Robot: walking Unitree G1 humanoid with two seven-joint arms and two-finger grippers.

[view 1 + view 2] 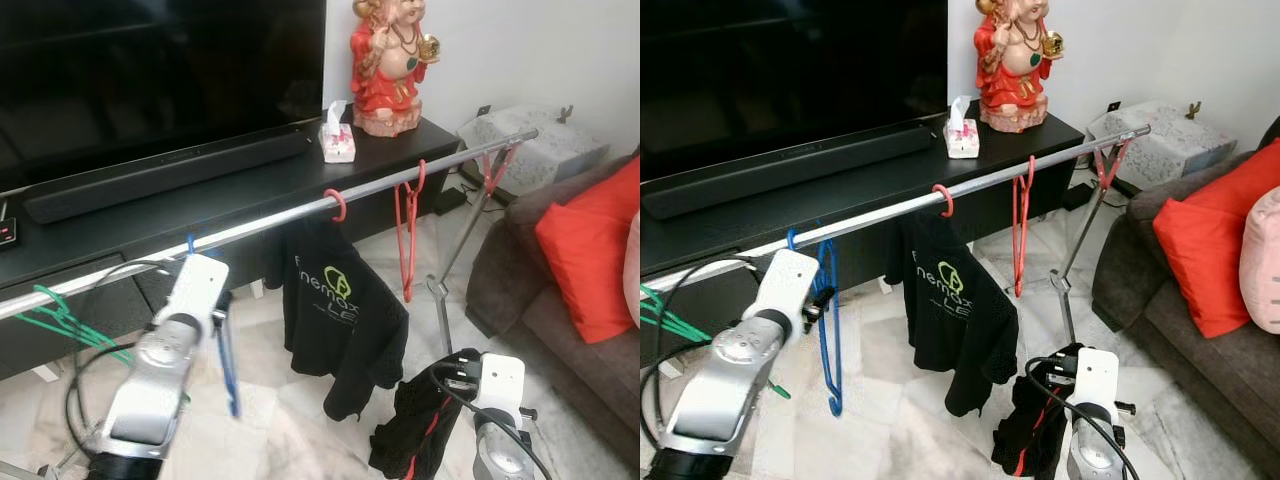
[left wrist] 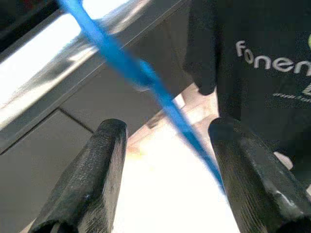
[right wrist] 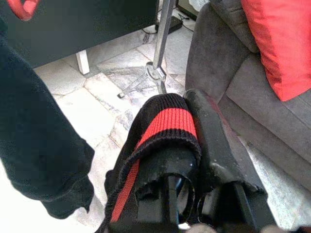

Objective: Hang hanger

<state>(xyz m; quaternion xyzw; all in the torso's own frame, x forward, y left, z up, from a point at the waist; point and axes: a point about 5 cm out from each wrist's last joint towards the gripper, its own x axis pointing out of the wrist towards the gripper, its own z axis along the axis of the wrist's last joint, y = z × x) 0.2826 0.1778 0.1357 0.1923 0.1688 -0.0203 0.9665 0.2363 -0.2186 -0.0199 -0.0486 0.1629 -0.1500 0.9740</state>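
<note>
A thin blue plastic hanger [image 1: 828, 330] hangs by its hook over the long silver metal rail [image 1: 970, 187] of the clothes rack, its long axis running almost straight down toward the pale marble floor [image 1: 910, 430], hook at the top. The left gripper [image 2: 165, 179] sits just beside it with its two black fingers [image 2: 85, 184] spread apart — the blue bar passes through the gap between them, and whether it touches either one cannot be told. Further along the rail hang a black T-shirt with a green logo [image 1: 955, 310] on a red hook and a bare red plastic hanger [image 1: 1021, 225]. The right gripper [image 3: 194, 145] is well above the floor, closed on a black garment with a red stripe [image 3: 165, 124] — the ribbed cuff is draped over one finger.
</note>
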